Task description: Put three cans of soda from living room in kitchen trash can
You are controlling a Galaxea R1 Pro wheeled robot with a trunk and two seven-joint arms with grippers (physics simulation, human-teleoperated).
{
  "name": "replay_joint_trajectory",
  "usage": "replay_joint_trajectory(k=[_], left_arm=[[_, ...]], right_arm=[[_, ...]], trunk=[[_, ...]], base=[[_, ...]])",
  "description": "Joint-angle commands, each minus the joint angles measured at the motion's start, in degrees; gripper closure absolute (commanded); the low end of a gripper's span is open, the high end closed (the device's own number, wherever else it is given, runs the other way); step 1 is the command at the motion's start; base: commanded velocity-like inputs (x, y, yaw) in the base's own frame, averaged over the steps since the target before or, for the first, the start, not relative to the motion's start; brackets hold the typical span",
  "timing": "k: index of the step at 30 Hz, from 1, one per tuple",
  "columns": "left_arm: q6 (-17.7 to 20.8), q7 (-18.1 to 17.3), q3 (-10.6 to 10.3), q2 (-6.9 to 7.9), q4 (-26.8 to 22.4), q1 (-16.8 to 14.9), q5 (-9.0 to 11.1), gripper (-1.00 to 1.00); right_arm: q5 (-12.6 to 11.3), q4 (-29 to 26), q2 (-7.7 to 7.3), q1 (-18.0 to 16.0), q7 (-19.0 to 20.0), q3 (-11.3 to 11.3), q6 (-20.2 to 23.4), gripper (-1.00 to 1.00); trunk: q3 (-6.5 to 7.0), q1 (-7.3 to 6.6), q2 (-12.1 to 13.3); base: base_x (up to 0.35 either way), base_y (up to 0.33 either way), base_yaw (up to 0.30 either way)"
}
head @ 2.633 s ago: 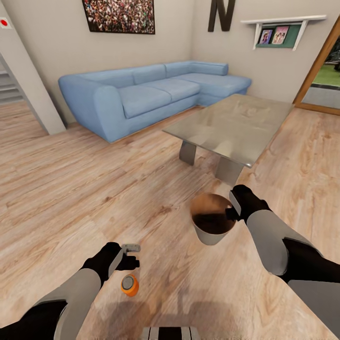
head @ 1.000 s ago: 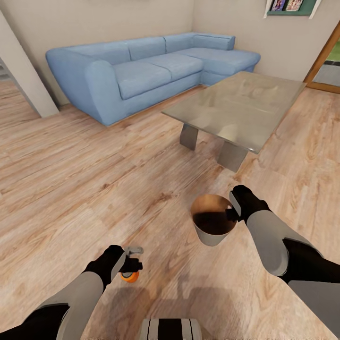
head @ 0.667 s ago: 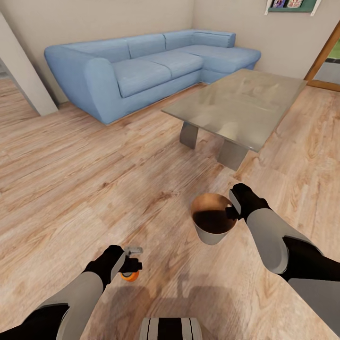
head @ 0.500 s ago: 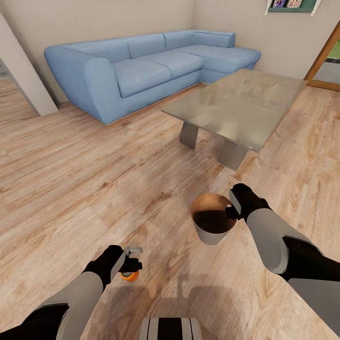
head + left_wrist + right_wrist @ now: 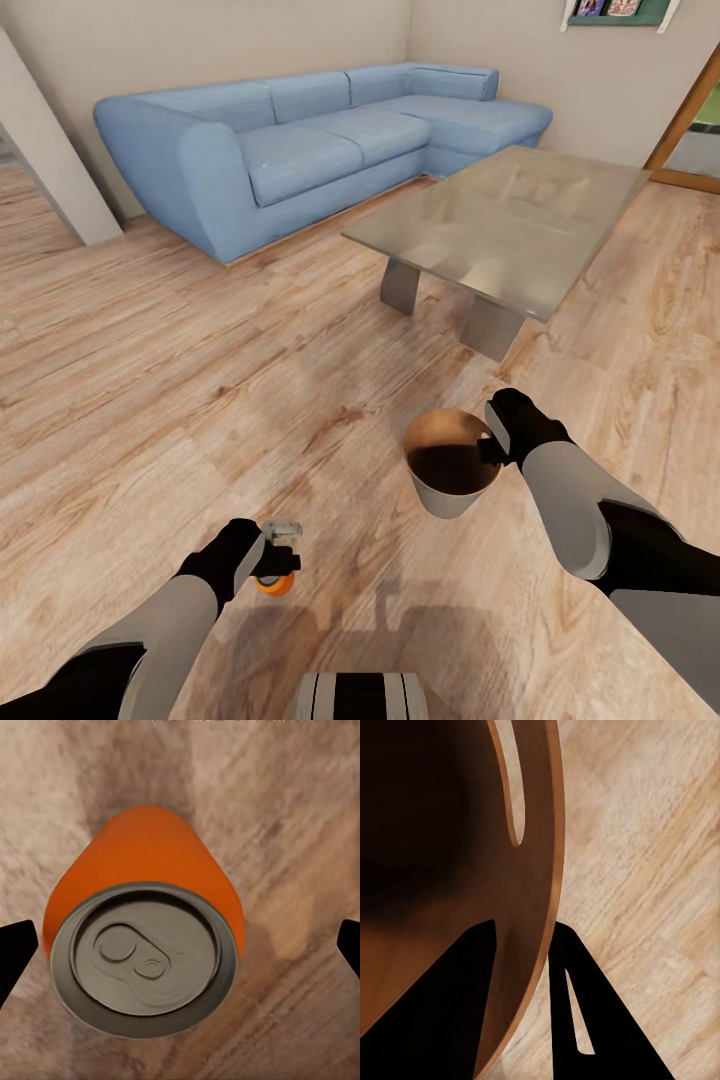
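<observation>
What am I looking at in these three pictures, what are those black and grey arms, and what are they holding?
This is a simulated two-armed robot in a living room. The big picture comes from a camera on its head, looking down over both arms toward a blue sofa and a glass-topped low table. The other two come from cameras near each arm's end effector.

The left end effector is low over an orange soda can standing on the wood floor. Its wrist camera looks straight down on the can's top, with the two fingertips wide apart on either side and not touching it, so it is open.

The right end effector holds a small round bin by the rim: its wrist view shows the fingers on either side of the wall.
</observation>
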Motion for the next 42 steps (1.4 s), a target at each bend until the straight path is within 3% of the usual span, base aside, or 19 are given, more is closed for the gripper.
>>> replay_joint_trajectory(k=[1,22,23,42], left_arm=[[0.0,0.0,0.0,-0.01,0.0,0.0,0.0,-1.0],[0.0,-0.1,0.0,0.47,-0.4,0.0,0.0,-1.0],[0.0,-0.1,0.0,0.47,-0.4,0.0,0.0,1.0],[0.1,-0.1,-0.1,0.32,-0.3,0.0,0.0,1.0]], right_arm=[[-0.4,-0.4,0.01,0.9,0.2,-0.3,0.0,1.0],[-0.4,-0.4,0.01,1.0,0.2,-0.3,0.0,1.0],[-0.4,-0.4,0.01,1.0,0.2,-0.3,0.0,1.0],[-0.4,-0.4,0.01,1.0,0.3,-0.3,0.0,1.0]], trunk=[[-0.02,0.06,0.0],[-0.02,0.06,0.0],[-0.02,0.06,0.0],[-0.02,0.06,0.0]], base=[[0.0,0.0,0.0],[0.0,0.0,0.0],[0.0,0.0,0.0],[0.0,0.0,0.0]])
